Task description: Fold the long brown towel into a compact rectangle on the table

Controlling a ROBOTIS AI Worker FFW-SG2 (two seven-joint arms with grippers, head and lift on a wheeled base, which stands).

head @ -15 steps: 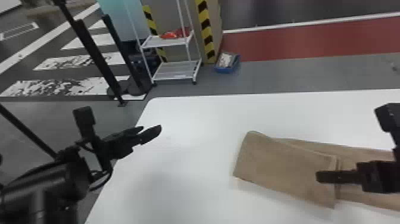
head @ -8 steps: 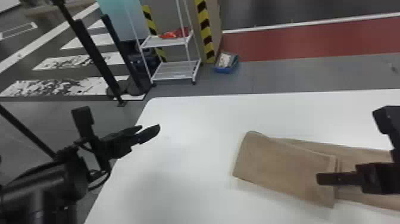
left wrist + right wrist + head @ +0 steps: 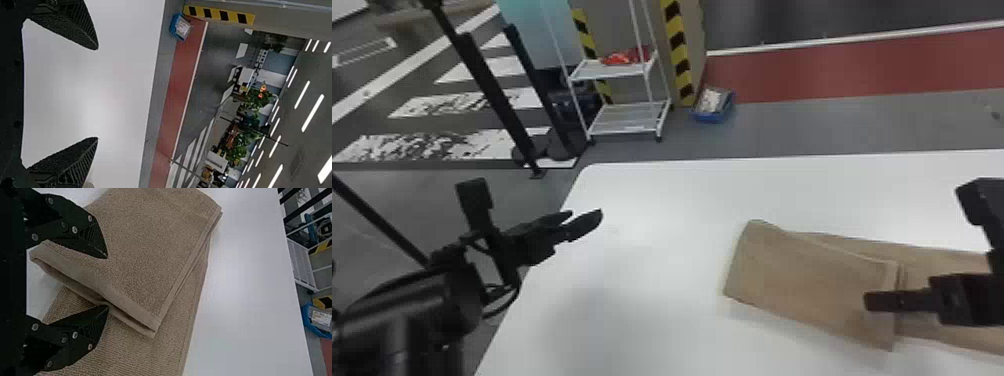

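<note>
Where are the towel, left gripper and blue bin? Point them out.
Towel (image 3: pixel 807 280): head view, on the folded-over flap.
Left gripper (image 3: pixel 98 93): left wrist view, midway between its fingertips.
Blue bin (image 3: pixel 710 118): head view, on its front wall.

- Towel (image 3: pixel 807 280): brown, plain
- Table (image 3: pixel 657 200): white
- Left gripper (image 3: pixel 586 218), right gripper (image 3: pixel 869 301): black
- Rack (image 3: pixel 627 126): white
- Item on rack (image 3: pixel 622 57): red
- Bin (image 3: pixel 713 118): blue
- Hazard strip (image 3: pixel 678 50): yellow and black, banded
- Floor (image 3: pixel 807 125): grey
- Floor lane (image 3: pixel 832 75): red, white-edged
- Floor bars (image 3: pixel 482 142): white, black-mottled
</note>
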